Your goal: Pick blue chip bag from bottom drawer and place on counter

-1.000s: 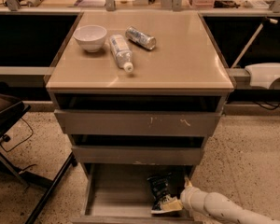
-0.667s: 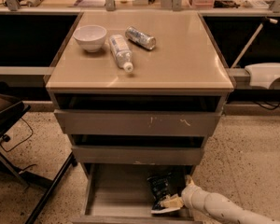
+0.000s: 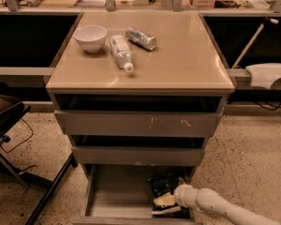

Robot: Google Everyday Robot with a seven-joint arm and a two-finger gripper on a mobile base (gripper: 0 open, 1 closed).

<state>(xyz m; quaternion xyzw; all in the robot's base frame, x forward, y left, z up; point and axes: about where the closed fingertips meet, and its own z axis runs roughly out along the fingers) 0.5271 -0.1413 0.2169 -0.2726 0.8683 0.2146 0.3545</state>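
Observation:
The bottom drawer (image 3: 114, 193) is pulled open below the two upper drawers, with a plain grey floor. The blue chip bag (image 3: 158, 183) lies dark and crumpled at the drawer's right back. My gripper (image 3: 165, 203) reaches in from the lower right on a white arm. It sits low in the drawer, right at the bag's front edge, and partly covers it. The counter (image 3: 182, 60) is the glossy beige top of the cabinet.
On the counter's left back stand a white bowl (image 3: 90, 37), a lying clear bottle (image 3: 120, 52) and a lying silver can (image 3: 141, 38). The two upper drawers (image 3: 136, 123) stand slightly out. A dark chair (image 3: 9, 121) is at left, a white object (image 3: 269, 74) at right.
The gripper has moved a little down and sideways at the bag in the bottom drawer. Nothing else has moved.

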